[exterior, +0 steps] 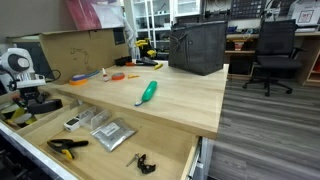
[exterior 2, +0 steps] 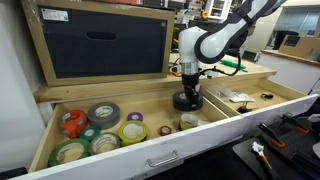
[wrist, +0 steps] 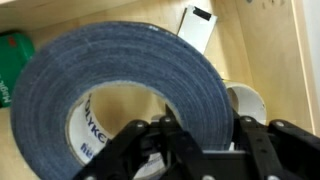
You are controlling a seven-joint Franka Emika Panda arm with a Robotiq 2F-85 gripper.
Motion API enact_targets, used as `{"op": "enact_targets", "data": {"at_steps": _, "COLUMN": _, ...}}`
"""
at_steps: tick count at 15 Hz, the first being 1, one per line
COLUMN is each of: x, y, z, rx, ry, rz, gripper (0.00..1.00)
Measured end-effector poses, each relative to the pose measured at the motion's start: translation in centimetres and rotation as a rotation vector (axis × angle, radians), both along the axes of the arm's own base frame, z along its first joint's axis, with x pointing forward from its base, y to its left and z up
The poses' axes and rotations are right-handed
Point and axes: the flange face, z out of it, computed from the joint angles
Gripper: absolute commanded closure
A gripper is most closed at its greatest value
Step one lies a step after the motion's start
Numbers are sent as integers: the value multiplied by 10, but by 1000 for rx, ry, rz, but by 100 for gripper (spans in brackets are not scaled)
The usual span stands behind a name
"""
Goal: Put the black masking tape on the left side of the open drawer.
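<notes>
From where I stand, the robot's hand [exterior 2: 187, 92] is down inside the open drawer [exterior 2: 215, 125]. It is pinching the black masking tape [exterior 2: 186, 101] by the wall of the ring. In the wrist view one finger sits inside the pale core and the other outside, pressed together on the roll [wrist: 120, 90].

In an exterior view the tape hangs low under the hand. It is in the same broad compartment as the other rolls: an orange roll [exterior 2: 70, 122], a green roll [exterior 2: 101, 113] and a yellow roll [exterior 2: 132, 129]. Those rolls are nearer the front of the compartment. The black one is at the back, just beside the plywood divider [exterior 2: 222, 105]. I cannot tell whether its bottom edge touches the drawer floor or is just clear of it.

The wooden surface [exterior: 180, 95] above the drawer carries a green-handled tool [exterior: 148, 92]. Some tape shows from that angle.

By my reckoning the job is well along but not finished. The roll is in the hand and already within the drawer, on the side where the tapes are kept. It has not been let go. The roll has yet to be settled flat on the floor, perhaps closer to the other rolls. Then the fingers have to spread and the arm has to lift clear without dragging the ring along.
</notes>
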Motion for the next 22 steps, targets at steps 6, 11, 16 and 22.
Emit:
{"op": "enact_targets", "data": {"at_steps": 6, "x": 16, "y": 2, "z": -17, "rx": 18, "ry": -21, "rz": -27, "gripper": 80}}
{"op": "enact_targets", "data": {"at_steps": 11, "x": 30, "y": 2, "z": -25, "rx": 24, "ry": -44, "rz": -71, "gripper": 80}}
{"op": "enact_targets", "data": {"at_steps": 16, "x": 37, "y": 1, "z": -34, "rx": 3, "ry": -84, "rz": -115, "gripper": 80}}
{"op": "enact_targets", "data": {"at_steps": 22, "x": 41, "y": 2, "z": -38, "rx": -24, "ry": -130, "rz": -152, "gripper": 22}}
